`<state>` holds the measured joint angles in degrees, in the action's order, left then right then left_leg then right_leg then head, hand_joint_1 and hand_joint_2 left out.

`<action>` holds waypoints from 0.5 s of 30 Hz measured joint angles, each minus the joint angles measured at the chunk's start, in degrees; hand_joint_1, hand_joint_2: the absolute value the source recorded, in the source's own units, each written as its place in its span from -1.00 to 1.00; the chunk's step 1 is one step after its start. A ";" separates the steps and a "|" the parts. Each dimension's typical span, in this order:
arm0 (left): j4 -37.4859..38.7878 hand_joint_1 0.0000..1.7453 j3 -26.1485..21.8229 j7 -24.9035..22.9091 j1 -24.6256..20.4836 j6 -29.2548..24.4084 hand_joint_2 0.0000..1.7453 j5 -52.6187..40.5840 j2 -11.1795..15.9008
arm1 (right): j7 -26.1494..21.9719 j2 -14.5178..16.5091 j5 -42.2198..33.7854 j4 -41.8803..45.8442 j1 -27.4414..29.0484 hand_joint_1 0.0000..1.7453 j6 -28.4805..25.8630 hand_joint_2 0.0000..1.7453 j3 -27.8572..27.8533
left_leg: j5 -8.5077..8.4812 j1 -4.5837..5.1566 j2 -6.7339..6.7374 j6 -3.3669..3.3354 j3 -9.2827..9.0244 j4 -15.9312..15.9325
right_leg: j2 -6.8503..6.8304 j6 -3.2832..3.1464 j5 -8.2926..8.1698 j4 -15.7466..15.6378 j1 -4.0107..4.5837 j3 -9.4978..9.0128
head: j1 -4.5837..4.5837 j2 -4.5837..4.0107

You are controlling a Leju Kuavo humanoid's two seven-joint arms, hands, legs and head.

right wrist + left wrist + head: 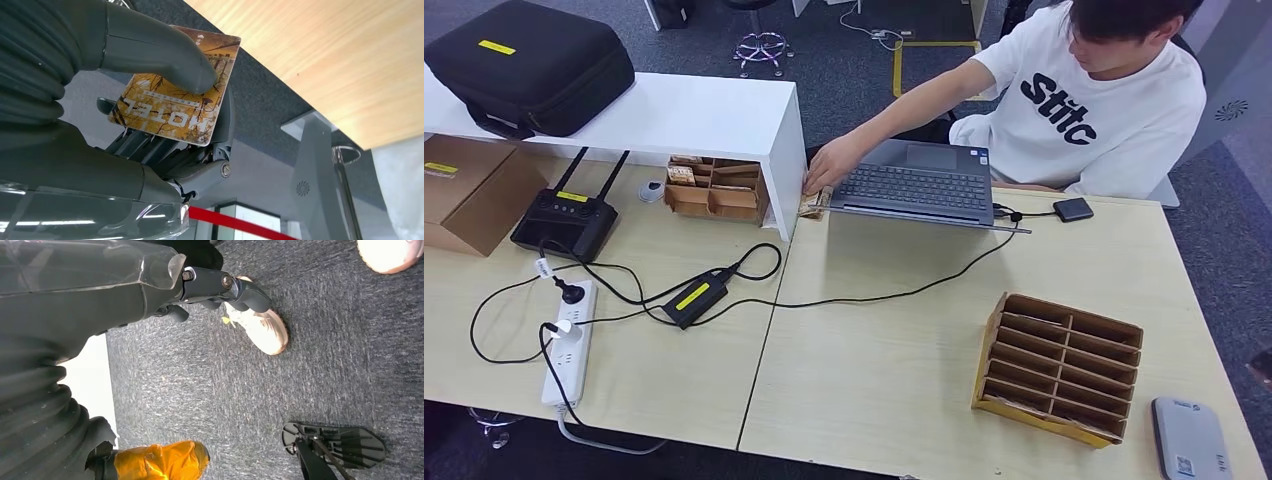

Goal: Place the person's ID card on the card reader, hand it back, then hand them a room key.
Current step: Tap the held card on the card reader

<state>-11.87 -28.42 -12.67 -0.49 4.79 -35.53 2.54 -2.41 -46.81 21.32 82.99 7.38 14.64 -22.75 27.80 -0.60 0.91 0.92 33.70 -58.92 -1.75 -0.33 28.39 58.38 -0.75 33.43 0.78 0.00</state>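
Room key (172,95), one card printed HOTEL, sits pinched between the right hand's (165,125) thick thumb and its darker fingers (150,147), below the edge of the worktop (320,60). Left hand (215,290) hangs over grey carpet, fingers curled in with nothing in them. On the worktop (874,370) stand two cardboard sorters (1058,367) (716,187), one laptop (916,186) and one grey card reader (1190,438). One person (1094,100) reaches a hand (832,165) beside the laptop.

Right hand (165,125): grey ribbed cover, thick grey thumb, darker fingers (150,145), silver screw.
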 joint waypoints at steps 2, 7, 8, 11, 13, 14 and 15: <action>0.00 -1.00 -0.34 0.02 0.09 0.02 1.00 -0.09 0.01 | -0.10 -1.86 -2.04 0.09 0.77 1.00 1.82 1.00 0.40 | 0.00 0.00 0.00 0.00 0.00 0.00 | 0.00 0.00 0.00 0.00 0.00 0.00 | 0.00 0.00; 0.00 -1.00 -0.76 0.43 0.13 0.42 1.00 -0.40 0.11 | -0.98 -6.63 -8.43 1.26 4.04 1.00 7.00 1.00 1.01 | 0.00 0.00 0.00 0.00 0.00 0.00 | -0.01 0.00 0.00 0.00 0.00 0.00 | 0.01 0.00; 0.00 -1.00 -0.84 0.50 0.14 0.50 1.00 -0.50 0.15 | -1.00 -7.60 -9.49 1.52 4.74 1.00 7.71 1.00 1.07 | 0.00 0.00 0.00 0.00 0.00 0.00 | 0.00 0.00 0.00 0.00 0.00 0.00 | 0.00 0.00; 0.00 -1.00 -0.96 0.66 0.13 0.60 1.00 -0.82 0.23 | -1.00 -10.17 -11.76 2.22 6.62 1.00 9.28 1.00 1.26 | 0.00 0.00 0.02 0.00 -0.01 0.00 | 0.02 0.00 0.00 0.00 0.00 0.00 | 0.01 0.00; 0.00 -1.00 -0.99 0.79 0.13 0.67 1.00 -1.15 0.29 | -0.79 -11.81 -12.78 2.52 7.72 1.00 10.14 1.00 1.63 | 0.00 0.00 0.03 0.00 -0.01 0.00 | 0.02 0.00 0.00 0.00 0.00 0.00 | 0.01 0.00; 0.00 -1.00 -1.00 0.83 0.13 0.72 1.00 -1.31 0.33 | -0.57 -12.61 -13.19 2.60 8.20 1.00 10.45 1.00 1.92 | 0.00 0.00 0.03 0.00 -0.01 0.00 | 0.02 0.00 0.00 0.00 0.00 0.00 | 0.01 0.00; 0.00 -1.00 -1.00 0.87 0.13 0.78 1.00 -1.45 0.38 | -0.23 -13.37 -13.60 2.64 8.59 1.00 10.74 1.00 2.27 | 0.00 0.00 0.03 0.00 -0.02 0.00 | 0.02 0.00 0.00 0.00 0.00 0.00 | 0.01 0.00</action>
<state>-11.87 -29.42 -11.80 -0.36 5.56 -36.98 2.92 -2.65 -60.18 7.72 85.63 15.97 25.38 -20.48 27.80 -0.60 0.94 0.92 33.68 -58.92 -1.73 -0.33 28.39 58.39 -0.75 33.43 0.78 0.00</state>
